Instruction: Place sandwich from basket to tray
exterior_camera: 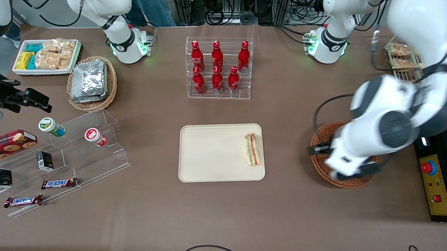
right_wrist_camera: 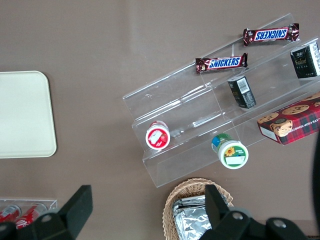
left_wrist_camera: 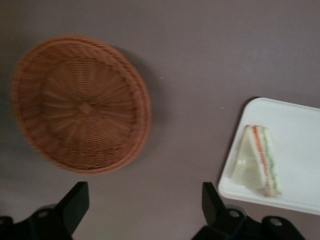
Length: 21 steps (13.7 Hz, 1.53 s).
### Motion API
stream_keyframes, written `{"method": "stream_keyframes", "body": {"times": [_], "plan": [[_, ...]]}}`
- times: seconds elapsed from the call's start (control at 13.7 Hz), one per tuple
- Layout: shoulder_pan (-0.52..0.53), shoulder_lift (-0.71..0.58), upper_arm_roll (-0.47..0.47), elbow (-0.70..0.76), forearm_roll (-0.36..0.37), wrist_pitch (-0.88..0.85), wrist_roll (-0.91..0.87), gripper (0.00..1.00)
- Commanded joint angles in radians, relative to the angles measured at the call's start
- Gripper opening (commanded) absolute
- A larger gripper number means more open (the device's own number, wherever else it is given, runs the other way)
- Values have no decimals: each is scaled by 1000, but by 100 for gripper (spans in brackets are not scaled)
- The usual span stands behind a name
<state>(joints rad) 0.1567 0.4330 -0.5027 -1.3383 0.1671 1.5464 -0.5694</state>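
Observation:
The sandwich [exterior_camera: 253, 149], a wrapped wedge with green and orange-red layers, lies on the cream tray [exterior_camera: 215, 155] by the rim nearest the working arm. It also shows in the left wrist view [left_wrist_camera: 257, 160] on the tray [left_wrist_camera: 295, 130]. The round reddish-brown basket [exterior_camera: 321, 134] sits beside the tray toward the working arm's end; in the left wrist view the basket [left_wrist_camera: 80, 105] is empty. My left gripper [exterior_camera: 341, 159] hangs above the basket, partly hiding it. The gripper [left_wrist_camera: 144, 192] is open and empty over bare table between basket and tray.
A clear rack of red cola bottles [exterior_camera: 218, 67] stands farther from the camera than the tray. A clear stepped shelf with snacks [exterior_camera: 70, 146], a tan oval basket of foil packets [exterior_camera: 92, 82] and a white snack bin [exterior_camera: 47, 56] lie toward the parked arm's end. A yellow control box [exterior_camera: 435, 185] sits beside the basket.

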Motion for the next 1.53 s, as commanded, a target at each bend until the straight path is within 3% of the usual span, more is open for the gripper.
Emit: {"method": "stream_keyframes", "body": {"times": [0.0, 0.29, 1.24, 1.39, 1.46], "plan": [[98, -118, -8, -27, -15, -92, 119, 100], [176, -212, -5, -7, -9, -221, 343, 100], [193, -306, -5, -133, -32, -266, 352, 100], [164, -332, 50, -151, -41, -259, 352, 100], [97, -348, 129, -162, -67, -246, 353, 100]]}}
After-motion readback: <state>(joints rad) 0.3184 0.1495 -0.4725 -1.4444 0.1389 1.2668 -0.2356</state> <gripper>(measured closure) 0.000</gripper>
